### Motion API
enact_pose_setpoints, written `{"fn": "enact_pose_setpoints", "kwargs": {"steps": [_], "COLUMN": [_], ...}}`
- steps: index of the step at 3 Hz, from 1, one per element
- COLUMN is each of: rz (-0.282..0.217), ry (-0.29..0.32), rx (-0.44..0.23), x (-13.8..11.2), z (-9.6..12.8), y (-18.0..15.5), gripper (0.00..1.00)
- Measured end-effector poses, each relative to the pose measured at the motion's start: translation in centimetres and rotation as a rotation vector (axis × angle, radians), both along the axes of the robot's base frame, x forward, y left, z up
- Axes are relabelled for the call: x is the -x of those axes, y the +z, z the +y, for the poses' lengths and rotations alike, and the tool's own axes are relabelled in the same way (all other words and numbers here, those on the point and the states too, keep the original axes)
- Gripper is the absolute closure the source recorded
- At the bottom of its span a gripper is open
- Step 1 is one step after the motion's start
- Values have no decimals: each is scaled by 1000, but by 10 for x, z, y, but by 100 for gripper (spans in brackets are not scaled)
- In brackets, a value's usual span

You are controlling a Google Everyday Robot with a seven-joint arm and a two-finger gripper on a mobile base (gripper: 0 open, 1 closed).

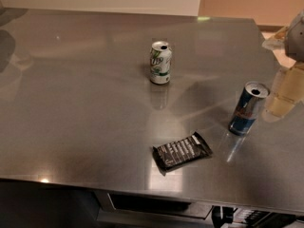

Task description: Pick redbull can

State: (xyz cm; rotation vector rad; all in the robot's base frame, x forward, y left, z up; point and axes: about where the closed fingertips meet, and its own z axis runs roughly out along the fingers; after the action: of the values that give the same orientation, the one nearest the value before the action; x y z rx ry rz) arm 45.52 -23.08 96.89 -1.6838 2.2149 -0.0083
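The redbull can (248, 108) is tall, slim, blue and silver with a red mark. It stands upright on the steel table (85, 94) at the right, its top open. My gripper (286, 91), cream-coloured, hangs at the right edge of the camera view, just right of the can and at its height, with a small gap between them. It holds nothing that I can see, and part of it is cut off by the frame edge.
A shorter white and green can (160, 62) stands upright mid-table, left of and behind the redbull can. A black snack packet (182, 151) lies flat near the front edge, in front-left of the redbull can. The table's front edge runs along the bottom.
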Motion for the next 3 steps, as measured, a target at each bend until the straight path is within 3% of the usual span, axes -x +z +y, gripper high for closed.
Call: {"fn": "enact_pose_setpoints", "kwargs": {"steps": [2,3], "rz": [57,92], "ry": [-23,-8], "rx": [-166,-237], "x": [-25,-26], "z": [-18,-11], "y": [-37,-50], "gripper": [0,0]}}
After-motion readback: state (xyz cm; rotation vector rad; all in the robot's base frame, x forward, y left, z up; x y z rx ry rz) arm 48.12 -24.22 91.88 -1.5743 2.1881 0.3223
